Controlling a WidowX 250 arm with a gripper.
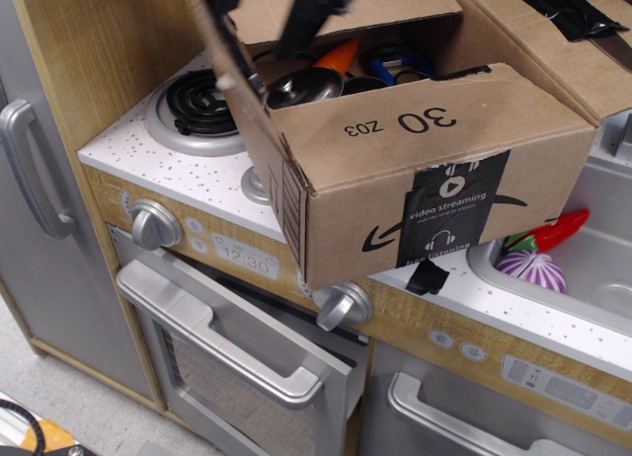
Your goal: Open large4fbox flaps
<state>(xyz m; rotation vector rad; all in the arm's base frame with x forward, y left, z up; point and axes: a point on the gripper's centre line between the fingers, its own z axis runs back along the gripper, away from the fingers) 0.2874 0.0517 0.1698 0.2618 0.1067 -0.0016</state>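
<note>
Setting: a toy kitchen stove (197,194) with a speckled white top, a black coil burner (200,99) at the left and a sink (592,259) at the right.
Box: the large4fbox (415,180), brown cardboard, sits on the stove top, its front corner jutting past the counter edge above a silver knob (341,303); black tape reading "video streaming" runs down its front face.
Flaps: the front flap (415,120), printed "30 Z03", lies folded inward over the opening; the left flap (232,66) stands upright at the box's left edge; the right flap (558,41) leans outward with black tape on it; the far flap (346,7) stands up behind.
Contents: an orange toy piece (339,54), a dark pan-like item and blue parts show inside.
Gripper: the gripper (311,7), blurred at the top edge, hangs over the open left half of the box; whether its fingers are spread or pressed together cannot be told.
Sink: a red toy (558,229) and a purple-striped toy (530,271) lie in the basin.
</note>
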